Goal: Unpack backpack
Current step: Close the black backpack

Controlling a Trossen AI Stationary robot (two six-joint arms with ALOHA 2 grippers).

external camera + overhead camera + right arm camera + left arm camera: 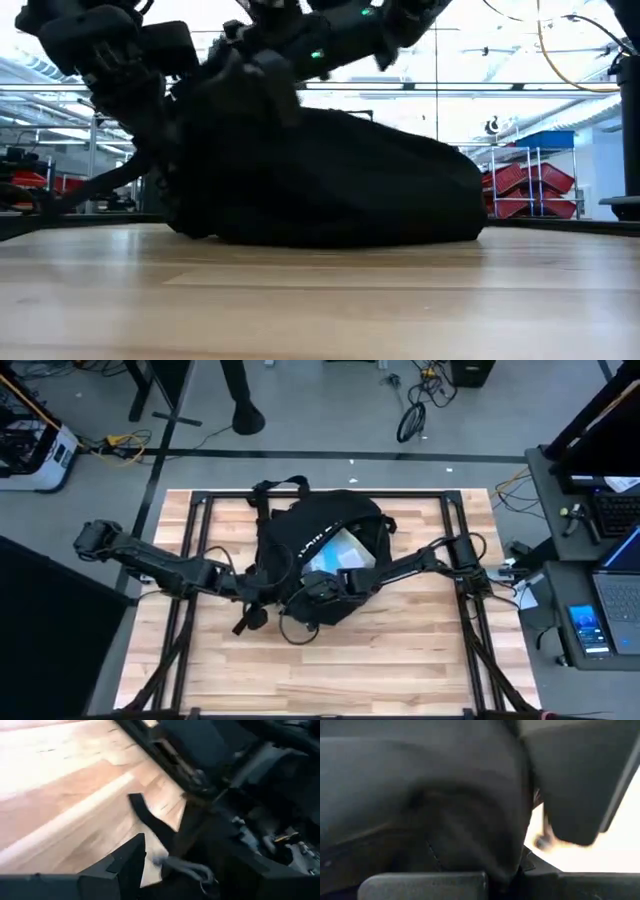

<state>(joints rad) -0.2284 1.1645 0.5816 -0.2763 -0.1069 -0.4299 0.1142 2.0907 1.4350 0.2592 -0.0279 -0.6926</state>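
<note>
High view: backpack (320, 545) is lying mid-counter (400, 660), mouth gaping, a pale packet (345, 552) showing inside. Left pincer (262, 595) is sitting at the bag's near-left edge, right pincer (325, 588) at the near rim.

Low view: the bag is slumping flat on the wood with both arms crowding over it.

Left wrist: black fabric is filling the frame; can't tell if that pincer is spread or pinching.

Right wrist: a strap (150, 820) is trailing over the wood; its pincer state is unclear too.

Risk: loose straps snagging a finger, or the arms colliding at the opening, dragging the whole bag.
</note>
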